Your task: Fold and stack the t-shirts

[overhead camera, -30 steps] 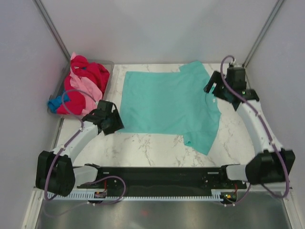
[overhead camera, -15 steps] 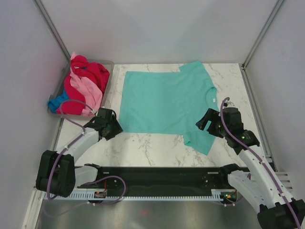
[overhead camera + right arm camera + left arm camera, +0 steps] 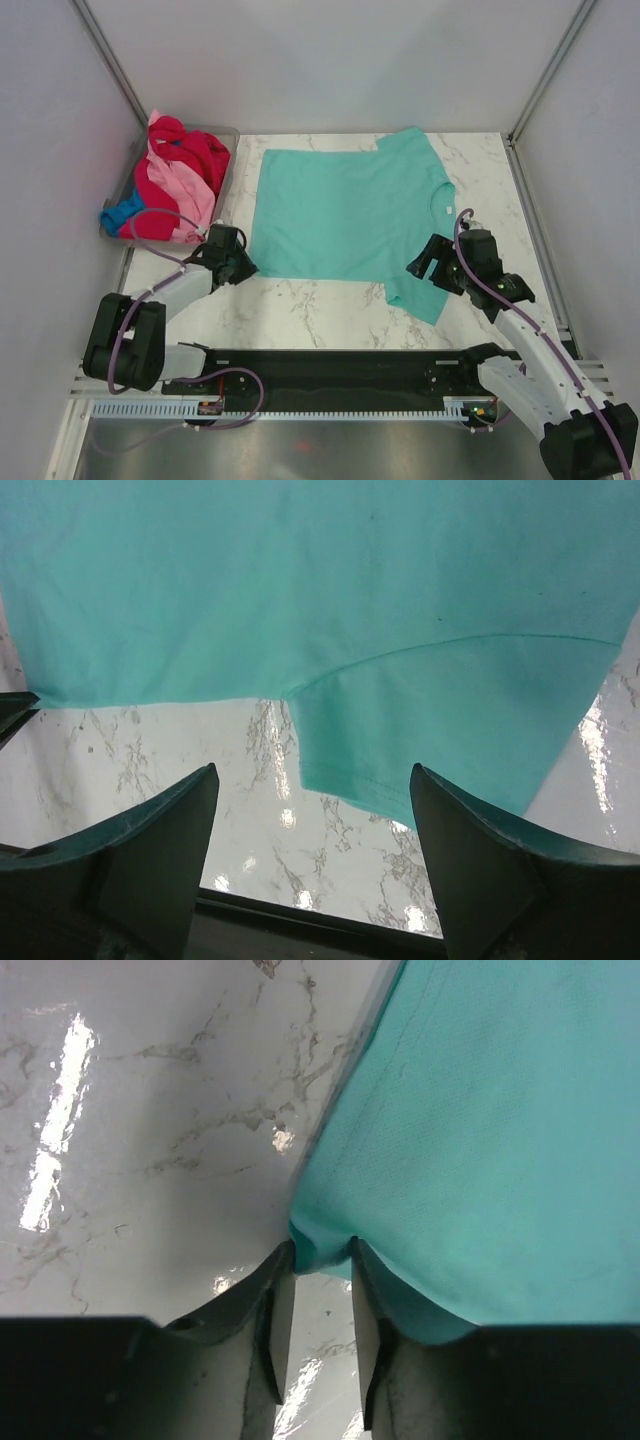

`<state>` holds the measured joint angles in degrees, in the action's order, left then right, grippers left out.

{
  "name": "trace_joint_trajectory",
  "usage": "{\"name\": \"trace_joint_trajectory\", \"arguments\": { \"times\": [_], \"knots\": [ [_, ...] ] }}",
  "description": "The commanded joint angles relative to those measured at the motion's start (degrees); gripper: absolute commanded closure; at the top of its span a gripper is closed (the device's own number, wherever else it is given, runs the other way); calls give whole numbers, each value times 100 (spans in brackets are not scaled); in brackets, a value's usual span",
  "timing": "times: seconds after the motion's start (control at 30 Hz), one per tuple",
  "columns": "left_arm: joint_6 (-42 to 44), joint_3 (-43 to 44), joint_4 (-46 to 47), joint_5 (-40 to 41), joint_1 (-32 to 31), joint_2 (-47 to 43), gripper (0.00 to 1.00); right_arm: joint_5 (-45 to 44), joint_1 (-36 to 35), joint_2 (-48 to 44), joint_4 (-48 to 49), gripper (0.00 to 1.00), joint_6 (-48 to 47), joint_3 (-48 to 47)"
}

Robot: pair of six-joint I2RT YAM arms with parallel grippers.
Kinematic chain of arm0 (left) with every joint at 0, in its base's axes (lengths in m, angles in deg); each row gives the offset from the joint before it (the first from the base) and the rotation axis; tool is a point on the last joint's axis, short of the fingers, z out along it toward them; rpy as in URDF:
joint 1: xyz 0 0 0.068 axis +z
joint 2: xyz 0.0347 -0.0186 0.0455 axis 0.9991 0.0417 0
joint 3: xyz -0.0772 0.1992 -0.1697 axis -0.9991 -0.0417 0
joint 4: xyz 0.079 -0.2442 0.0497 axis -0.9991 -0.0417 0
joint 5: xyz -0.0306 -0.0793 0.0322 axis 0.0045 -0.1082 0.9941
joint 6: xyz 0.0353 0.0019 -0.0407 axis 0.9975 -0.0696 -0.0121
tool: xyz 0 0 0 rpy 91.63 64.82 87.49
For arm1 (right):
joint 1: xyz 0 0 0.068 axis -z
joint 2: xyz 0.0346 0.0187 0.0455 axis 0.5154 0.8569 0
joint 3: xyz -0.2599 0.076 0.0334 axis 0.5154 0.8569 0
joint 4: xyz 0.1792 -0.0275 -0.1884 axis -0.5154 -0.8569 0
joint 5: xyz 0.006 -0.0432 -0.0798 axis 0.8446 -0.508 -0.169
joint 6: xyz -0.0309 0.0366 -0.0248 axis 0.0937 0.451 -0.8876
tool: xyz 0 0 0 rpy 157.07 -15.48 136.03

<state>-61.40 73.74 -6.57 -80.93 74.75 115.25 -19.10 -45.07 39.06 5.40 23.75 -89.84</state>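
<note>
Teal t-shirt (image 3: 345, 215) is laid flat on marble table (image 3: 300, 305), collar to the right. Its near-left hem corner is pinched between the almost closed fingers of left gripper (image 3: 318, 1255). Right gripper (image 3: 312, 775) is spread wide above the near sleeve, nothing gripped. Remaining tees (image 3: 170, 190) are heaped in tub (image 3: 229, 155), far left.

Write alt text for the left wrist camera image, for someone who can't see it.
The left tool pinches a corner of the teal t-shirt at the bottom centre of the frame. The shirt spreads flat up and right over a glossy white marble table.
</note>
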Motion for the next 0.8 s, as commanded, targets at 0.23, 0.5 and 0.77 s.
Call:
{"name": "trace_joint_trajectory", "arguments": {
  "times": [0.23, 0.5, 0.77],
  "knots": [
    [145, -31, 258, -239, 21, -185, 98, -1263, -422, 429, -622, 22, 771, 93],
    [304, -21, -16, -582, 21, -862, 98, -3251, -2207, 1168, -1636, 19, 2510, -76],
    [286, -338, 318, -837, 12, -730, 98, -3524, -2199, 1446, -1389, 35, 3110, 366]
  ]
}}
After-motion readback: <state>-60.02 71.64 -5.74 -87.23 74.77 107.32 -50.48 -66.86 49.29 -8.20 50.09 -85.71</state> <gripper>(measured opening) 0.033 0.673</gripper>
